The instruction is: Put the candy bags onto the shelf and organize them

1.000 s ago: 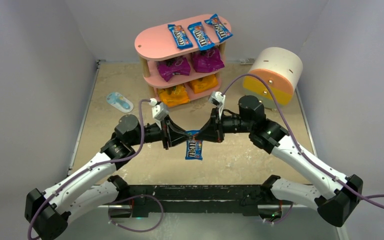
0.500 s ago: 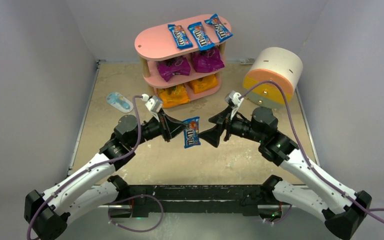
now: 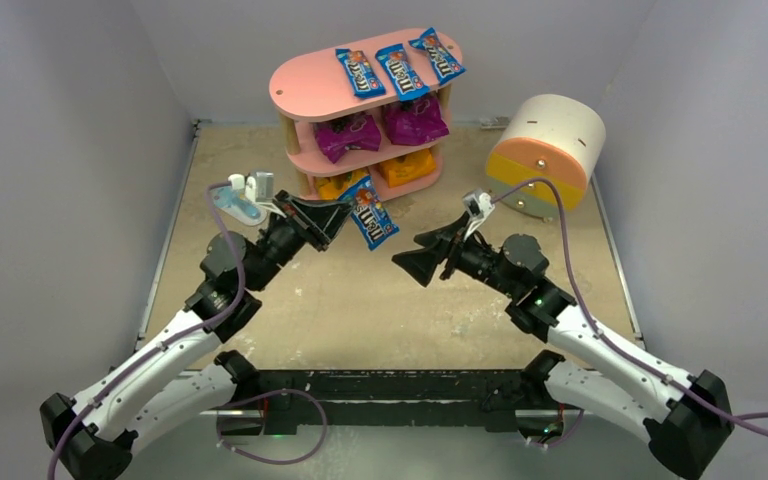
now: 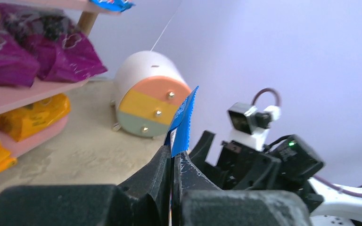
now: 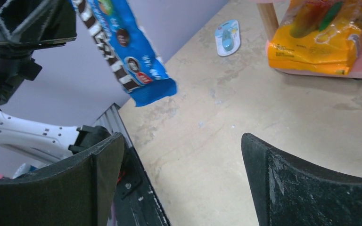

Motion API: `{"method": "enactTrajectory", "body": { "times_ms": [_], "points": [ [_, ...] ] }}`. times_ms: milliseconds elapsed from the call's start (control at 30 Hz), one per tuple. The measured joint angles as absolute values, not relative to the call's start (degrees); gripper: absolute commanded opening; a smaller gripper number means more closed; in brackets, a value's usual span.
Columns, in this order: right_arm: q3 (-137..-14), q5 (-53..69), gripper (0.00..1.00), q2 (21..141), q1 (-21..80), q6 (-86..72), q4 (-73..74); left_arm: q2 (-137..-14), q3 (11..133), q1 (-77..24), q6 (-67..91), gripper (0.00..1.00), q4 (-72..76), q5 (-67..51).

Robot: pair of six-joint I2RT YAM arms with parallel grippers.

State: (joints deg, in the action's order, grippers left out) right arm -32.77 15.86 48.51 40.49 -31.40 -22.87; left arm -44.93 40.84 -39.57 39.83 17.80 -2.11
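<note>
The handover isn't finished: the right jaws have let go and stand wide, while the left jaws, clenched on the blue M&M's packet (image 3: pixel 368 212), hold it up, turned for the right jaws to take back.

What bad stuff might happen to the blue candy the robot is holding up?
The left gripper pinches the packet only by one end, so it may slip out. It dangles close to the shelf, so lifting it might bump a board or nudge the orange bags. One top packet lies near the edge and might get knocked off.
</note>
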Motion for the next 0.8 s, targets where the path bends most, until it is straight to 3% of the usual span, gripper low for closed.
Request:
{"method": "enactTrajectory", "body": {
  "times_ms": [633,800],
  "points": [
    [-38.5,25.9,0.74,60.8,40.5,-42.9,-45.5,-42.2,37.6,-39.6,46.5,0.0,30.0,-4.7],
    [-39.3,26.9,0.58,60.8,40.5,-44.6,-48.8,-41.7,37.6,-39.6,46.6,0.0,29.9,-4.1]
  ]
}}
